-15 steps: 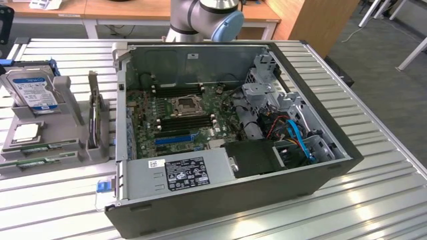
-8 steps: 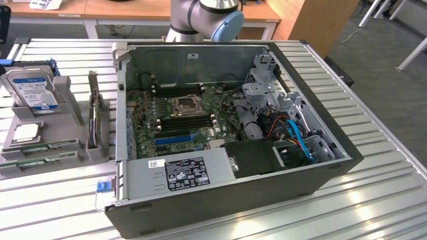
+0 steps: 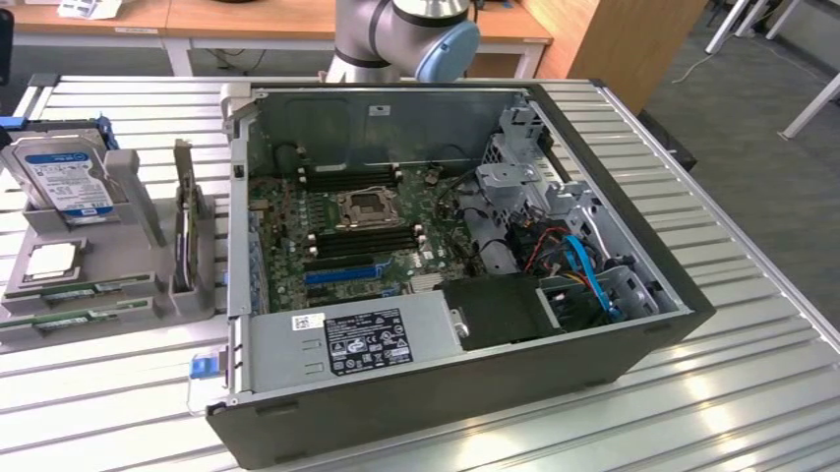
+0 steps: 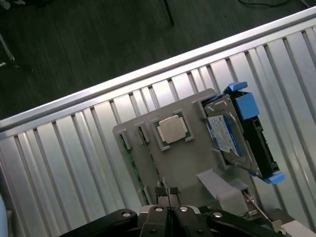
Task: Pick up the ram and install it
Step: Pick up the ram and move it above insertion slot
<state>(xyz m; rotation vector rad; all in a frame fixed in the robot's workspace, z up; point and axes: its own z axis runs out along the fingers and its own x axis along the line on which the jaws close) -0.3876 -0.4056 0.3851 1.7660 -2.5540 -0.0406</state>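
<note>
Two alike long green ram sticks stand on edge in the grey parts holder (image 3: 132,265) on the exterior view's left: one ram stick (image 3: 94,288) and a second stick (image 3: 73,321) in front of it. From the wrist view a green stick edge (image 4: 130,160) shows along the holder (image 4: 192,158). My gripper (image 4: 168,193) hangs well above the holder, apart from it, shut with nothing between its fingers. The open computer case (image 3: 656,324) holds the motherboard (image 3: 354,231) with black memory slots (image 3: 368,241).
The holder also carries a hard drive (image 3: 59,177) in a blue bracket (image 4: 247,106), a processor chip (image 3: 50,261) and an upright card (image 3: 187,226). A power supply (image 3: 354,344) and blue cables (image 3: 584,265) fill the case's near side. The arm's base (image 3: 407,34) stands behind the case.
</note>
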